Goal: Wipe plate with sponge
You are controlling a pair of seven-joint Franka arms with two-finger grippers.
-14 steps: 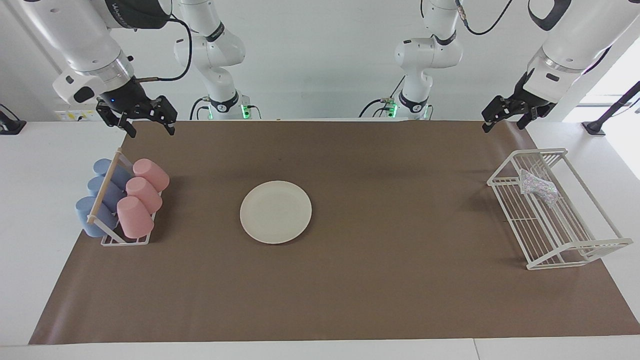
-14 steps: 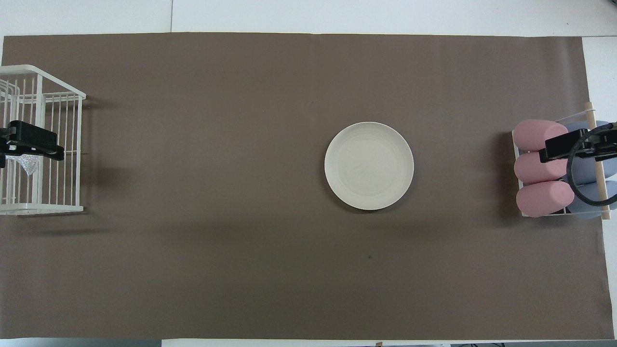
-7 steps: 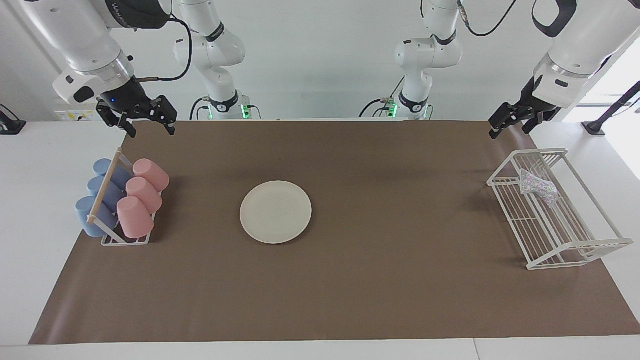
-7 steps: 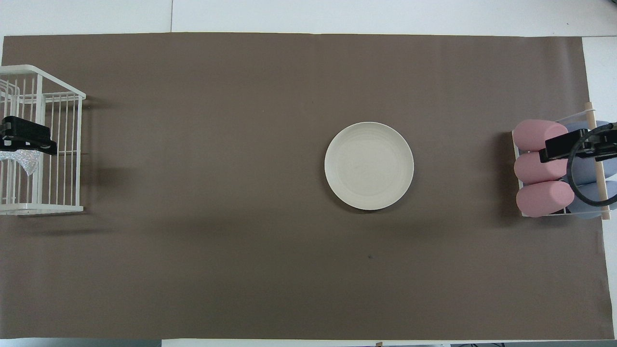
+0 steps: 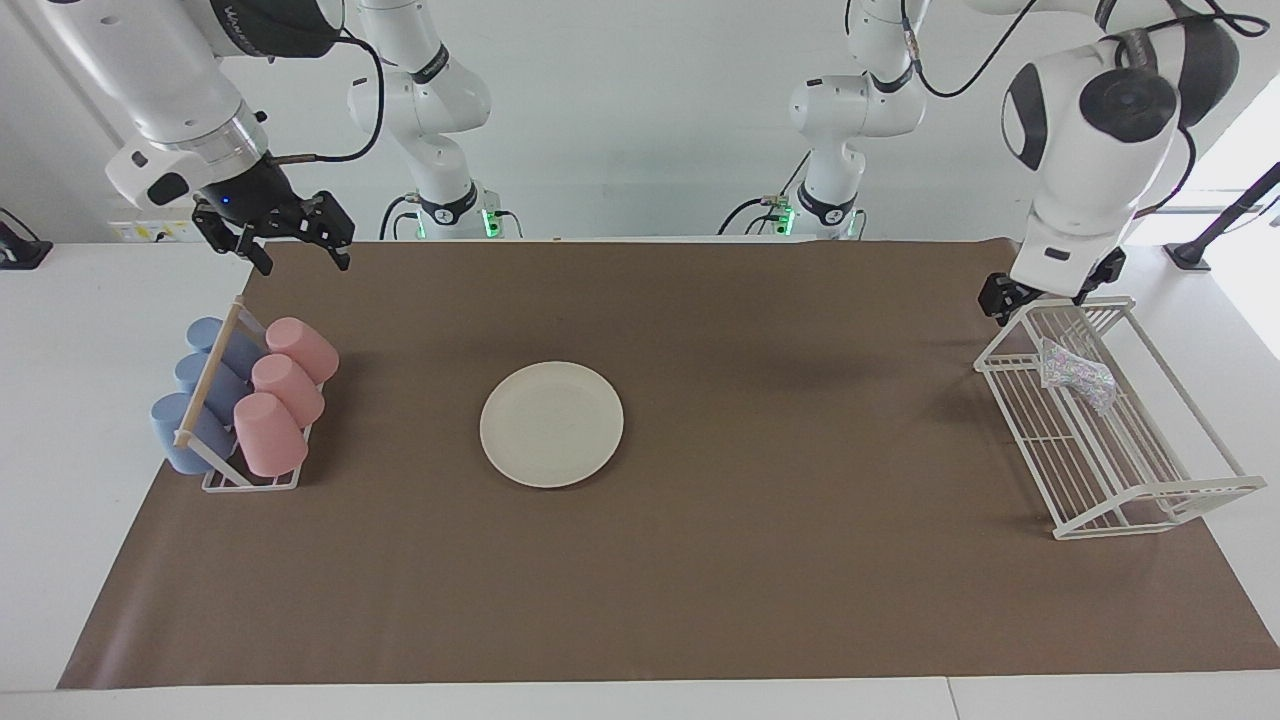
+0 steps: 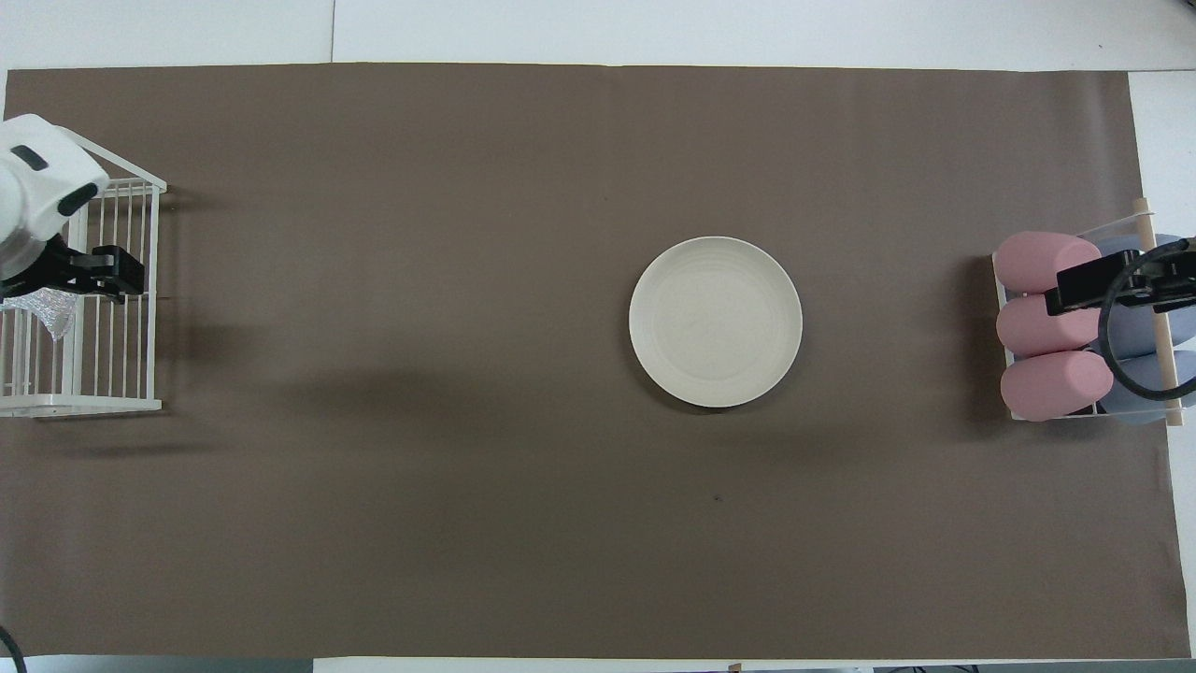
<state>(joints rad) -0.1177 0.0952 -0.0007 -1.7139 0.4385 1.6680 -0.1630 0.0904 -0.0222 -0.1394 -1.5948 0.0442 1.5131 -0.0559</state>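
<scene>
Over wire rack: left pincer released, wrist bent down; sponge untouched; right pincer released.

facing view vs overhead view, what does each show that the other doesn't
Only the facing view shows the arms' bases and the whole of the left arm coming down to the wire rack; there the right gripper hangs open, above the table beside the cup rack. Both views show the table's edge nearest the robots. Both show the plate mid-mat, the sponge in the wire rack, the left gripper at that rack, and the pink cups.
</scene>
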